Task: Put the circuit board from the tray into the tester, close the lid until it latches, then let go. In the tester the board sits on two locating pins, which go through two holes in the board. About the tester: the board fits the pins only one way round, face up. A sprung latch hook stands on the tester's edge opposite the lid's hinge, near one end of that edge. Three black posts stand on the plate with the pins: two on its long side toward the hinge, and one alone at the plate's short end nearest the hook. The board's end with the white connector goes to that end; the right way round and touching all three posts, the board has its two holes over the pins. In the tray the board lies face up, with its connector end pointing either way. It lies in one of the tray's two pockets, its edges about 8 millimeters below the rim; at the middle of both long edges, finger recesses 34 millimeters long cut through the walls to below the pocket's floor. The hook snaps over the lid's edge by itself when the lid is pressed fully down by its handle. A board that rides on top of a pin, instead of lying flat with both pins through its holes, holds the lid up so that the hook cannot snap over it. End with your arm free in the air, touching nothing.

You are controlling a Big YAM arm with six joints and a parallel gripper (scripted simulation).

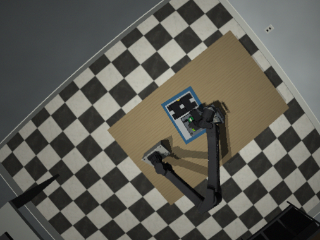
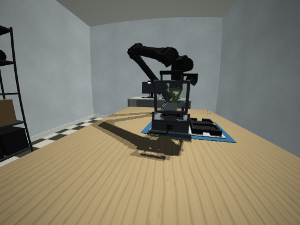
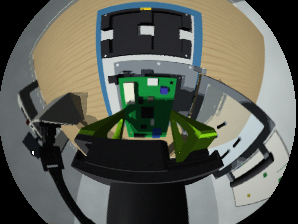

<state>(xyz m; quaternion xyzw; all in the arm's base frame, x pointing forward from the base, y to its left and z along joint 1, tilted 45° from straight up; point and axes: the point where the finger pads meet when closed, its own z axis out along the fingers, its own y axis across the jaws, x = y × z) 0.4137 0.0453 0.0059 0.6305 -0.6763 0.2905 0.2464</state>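
My gripper (image 3: 147, 113) is shut on the green circuit board (image 3: 147, 106), its green fingers on the board's two long edges. It holds the board in the air above the tester's grey plate (image 3: 148, 79). The board also shows in the overhead view (image 1: 190, 120) and behind the lid frame in the side view (image 2: 176, 99). The tester (image 2: 170, 122) stands on the blue mat with its lid (image 2: 171, 96) upright and open. The black tray (image 1: 181, 106) lies beside the tester, and both its pockets look empty (image 3: 147, 31). The pins and posts are hidden under the board.
A blue mat (image 2: 190, 134) carries the tester and tray. The open lid frame stands close to the gripper. The arm's grey base (image 1: 155, 152) sits at the table's edge. A black shelf (image 2: 12, 97) stands left of the table.
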